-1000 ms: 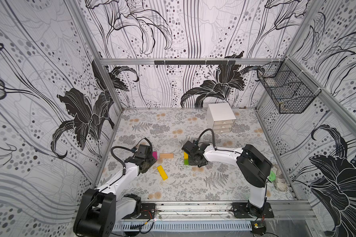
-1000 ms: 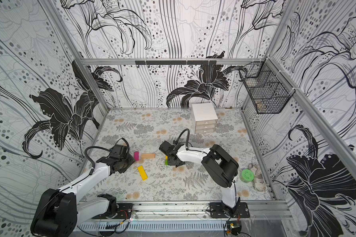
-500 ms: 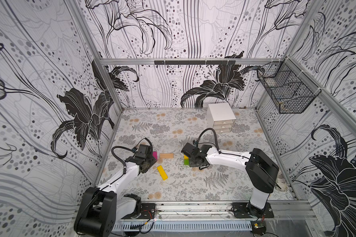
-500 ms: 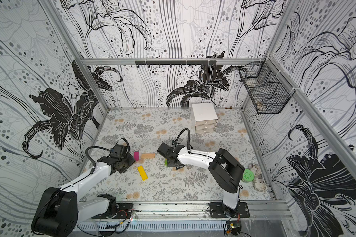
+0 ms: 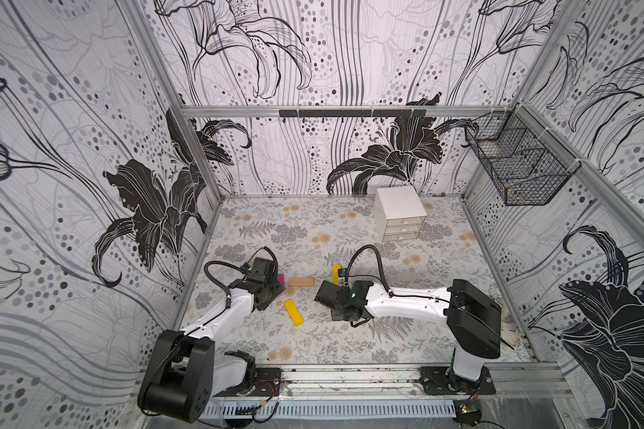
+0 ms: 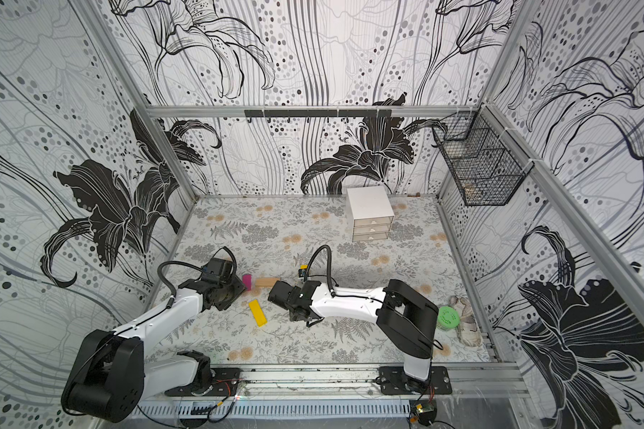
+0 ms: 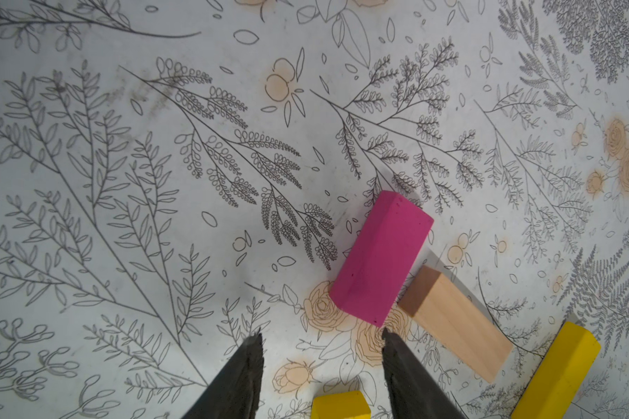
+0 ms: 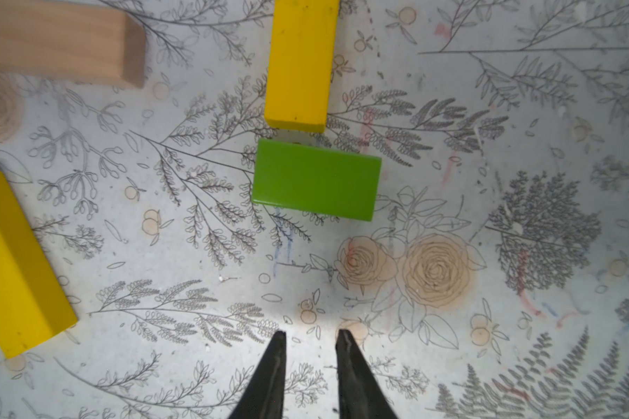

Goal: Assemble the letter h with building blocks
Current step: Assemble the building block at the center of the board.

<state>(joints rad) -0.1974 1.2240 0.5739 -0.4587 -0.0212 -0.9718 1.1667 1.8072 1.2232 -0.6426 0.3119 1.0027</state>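
Five blocks lay flat on the table (image 5: 313, 237), none yet joined into the letter h. In the right wrist view the right gripper (image 8: 311, 337) hovered low, its jaws a sliver apart with nothing between them. It pointed at the green block (image 8: 316, 180), which sat just off the end of the stem yellow block (image 8: 300, 61), crosswise to it and seemingly a hair short of touching. By my judgement the stem was the step in hand: green wanted nudging square against that yellow, and then the loose yellow block (image 5: 293, 312) had to be brought to its free side. In a top view the loose yellow block lay skewed at six o'clock of the tan block (image 5: 301, 282). The magenta block (image 5: 281, 279) was just beside tan at nine o'clock and the stem yellow block was near at three o'clock. The left gripper (image 7: 320, 337) stood roughly half open and empty, one tip right by a corner of the magenta block; whether it touched, I could not tell. Green was hidden in both top views beneath the right gripper's body. The stem yellow block showed only partly there, and both wrist views cut yellow pieces off at their edges, the right one tan too.
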